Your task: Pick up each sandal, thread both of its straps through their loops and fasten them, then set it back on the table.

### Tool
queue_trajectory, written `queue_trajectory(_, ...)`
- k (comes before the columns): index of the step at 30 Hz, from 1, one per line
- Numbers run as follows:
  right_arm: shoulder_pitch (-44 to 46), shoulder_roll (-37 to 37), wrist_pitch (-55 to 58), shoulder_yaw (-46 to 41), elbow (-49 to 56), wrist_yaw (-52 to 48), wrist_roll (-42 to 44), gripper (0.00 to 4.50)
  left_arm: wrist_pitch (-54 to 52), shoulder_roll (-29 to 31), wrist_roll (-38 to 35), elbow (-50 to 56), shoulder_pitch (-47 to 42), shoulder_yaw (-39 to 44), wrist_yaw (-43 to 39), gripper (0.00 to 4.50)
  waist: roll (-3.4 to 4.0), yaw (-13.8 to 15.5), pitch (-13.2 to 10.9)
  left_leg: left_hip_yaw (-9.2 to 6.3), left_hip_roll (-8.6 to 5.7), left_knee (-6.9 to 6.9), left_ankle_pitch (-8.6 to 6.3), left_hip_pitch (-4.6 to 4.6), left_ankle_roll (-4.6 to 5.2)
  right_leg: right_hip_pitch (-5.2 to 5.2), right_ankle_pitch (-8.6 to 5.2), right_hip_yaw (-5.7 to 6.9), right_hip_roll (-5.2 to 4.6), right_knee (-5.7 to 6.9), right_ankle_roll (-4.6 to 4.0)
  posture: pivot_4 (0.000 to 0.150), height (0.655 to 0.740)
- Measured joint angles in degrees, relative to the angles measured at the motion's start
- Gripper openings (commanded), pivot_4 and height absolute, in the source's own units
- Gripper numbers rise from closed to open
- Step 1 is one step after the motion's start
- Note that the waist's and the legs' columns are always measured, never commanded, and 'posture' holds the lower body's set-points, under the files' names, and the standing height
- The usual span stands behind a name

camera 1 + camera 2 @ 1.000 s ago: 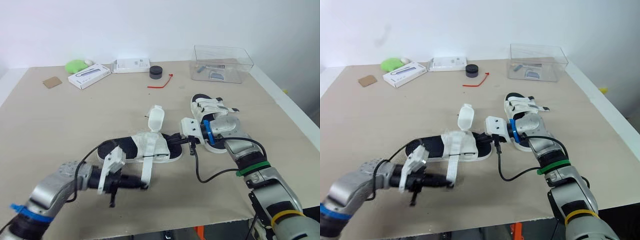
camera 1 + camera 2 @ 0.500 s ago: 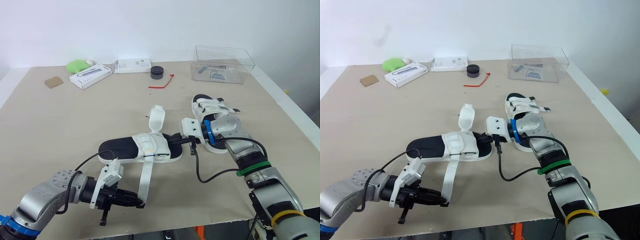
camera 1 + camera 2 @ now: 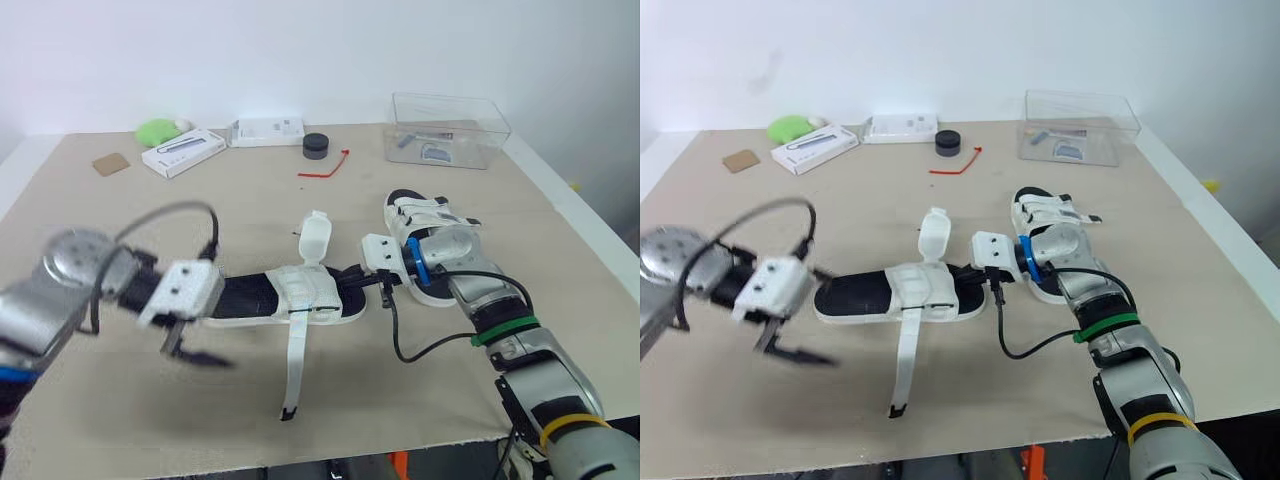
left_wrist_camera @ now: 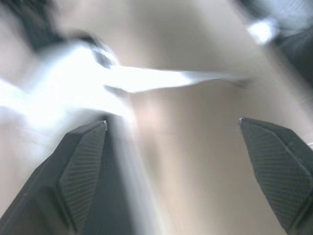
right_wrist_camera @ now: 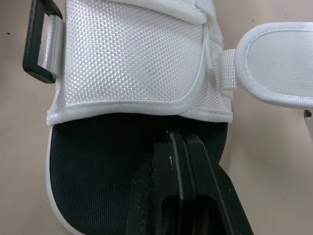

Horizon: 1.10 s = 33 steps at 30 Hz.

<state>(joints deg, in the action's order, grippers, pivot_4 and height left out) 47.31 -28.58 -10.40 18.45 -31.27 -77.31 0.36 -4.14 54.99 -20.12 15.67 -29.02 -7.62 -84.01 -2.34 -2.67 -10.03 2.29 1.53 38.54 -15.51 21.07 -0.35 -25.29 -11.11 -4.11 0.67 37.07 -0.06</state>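
Two sandals (image 3: 285,298); left end effector (image 4: 171,121) spread, empty; right end effector (image 5: 178,139) closed, tips on insole (image 5: 98,161); clear box (image 3: 450,125) behind.

Two sandals (image 3: 250,298) (image 3: 414,212), two white boxes (image 3: 182,152) (image 3: 266,131), one bin (image 3: 480,115).

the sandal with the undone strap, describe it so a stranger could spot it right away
On the beige table, two white sandals with black footbeds lie near the middle. It is the left sandal, lying flat. Unlike the right sandal, it has one long white strap trailing loose toward the front edge and a flap sticking up.
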Motion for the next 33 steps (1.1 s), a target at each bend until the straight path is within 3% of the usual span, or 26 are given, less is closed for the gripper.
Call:
queue_trajectory(5, 0.51, 0.02, -0.96, -0.01, -0.87, -0.53, -0.01, 0.00, 25.93, -7.54, 7.15, -8.02, -1.41, -4.46, -2.58, 4.47, -0.02, 0.01, 0.00, 0.03, 0.05, 0.00, -0.04, 0.08, 0.04, -0.06, 0.08, -0.03, 0.03, -0.01, 0.11, 0.150, 0.7400)
queue_trajectory(12, 0.54, -0.12, -1.00, -0.06, -1.07, -0.94, -0.04, 0.00, 48.18, -12.44, 7.71, -13.15, -1.05, -7.59, -3.67, 4.47, -0.02, 0.02, 0.00, 0.07, 0.08, 0.02, -0.04, 0.07, 0.04, -0.04, 0.13, -0.10, 0.00, -0.02, 0.22, 0.150, 0.7400)
queue_trajectory(18, 0.42, -0.34, -0.68, -0.09, -0.85, -0.86, -0.03, 0.00, 58.27, -14.56, 12.09, -14.58, -0.64, -10.70, 0.17, 4.47, -0.02, 0.03, 0.00, 0.07, 0.09, 0.03, -0.03, 0.06, 0.05, -0.03, 0.15, -0.12, -0.02, -0.01, 0.26, 0.150, 0.7400)
queue_trajectory(25, 0.10, -0.71, -0.06, -0.09, 0.00, -0.73, -0.03, 0.00, 60.57, -14.41, 16.18, -15.54, -2.08, -14.32, 4.17, 4.47, -0.02, 0.03, 0.00, 0.07, 0.10, 0.03, -0.03, 0.07, 0.06, -0.03, 0.15, -0.12, -0.03, -0.01, 0.30, 0.150, 0.7400)
queue_trajectory(30, -0.28, -0.93, 0.18, -0.09, 0.65, -0.34, -0.03, 0.00, 60.42, -14.08, 19.89, -15.66, -2.19, -15.64, 7.41, 1.93, -0.02, 0.03, 0.00, 0.06, 0.11, 0.03, -0.03, 0.07, 0.07, -0.03, 0.15, -0.11, -0.03, -0.01, 0.30, 0.150, 0.7400)
queue_trajectory(33, -0.32, -1.04, 0.18, -0.09, 0.72, -0.29, -0.03, 0.00, 60.30, -13.89, 20.93, -15.76, -2.21, -16.55, 8.56, 0.70, -0.02, 0.03, 0.00, 0.06, 0.11, 0.03, -0.03, 0.07, 0.07, -0.03, 0.15, -0.11, -0.04, -0.01, 0.30, 0.150, 0.7400)
